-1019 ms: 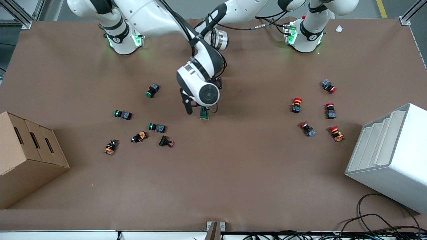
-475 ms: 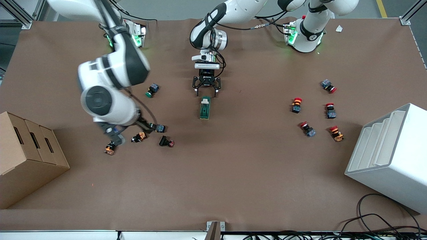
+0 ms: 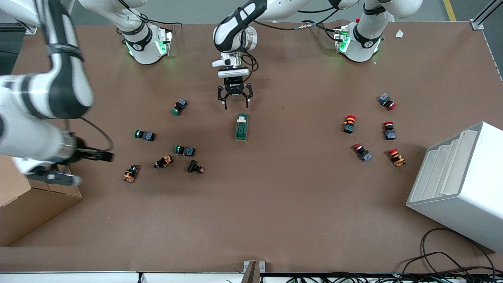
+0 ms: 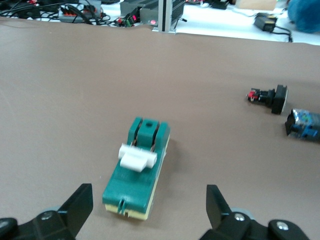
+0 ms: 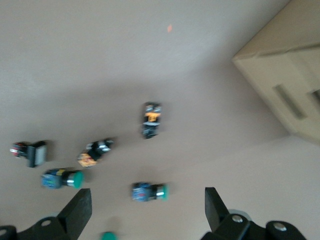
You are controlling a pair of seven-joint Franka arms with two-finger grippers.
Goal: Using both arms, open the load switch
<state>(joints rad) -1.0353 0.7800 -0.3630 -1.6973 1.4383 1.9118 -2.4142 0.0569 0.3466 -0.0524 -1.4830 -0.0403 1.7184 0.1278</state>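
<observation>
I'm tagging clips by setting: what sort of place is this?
Probably a robotics lab or test bench. A brown-covered table carries scattered push buttons and a load switch, loose cables run along its edge, and an aluminium frame post stands at a corner.

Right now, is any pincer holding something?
No. The left pincer hangs open near the load switch; the right pincer is open over the buttons.
</observation>
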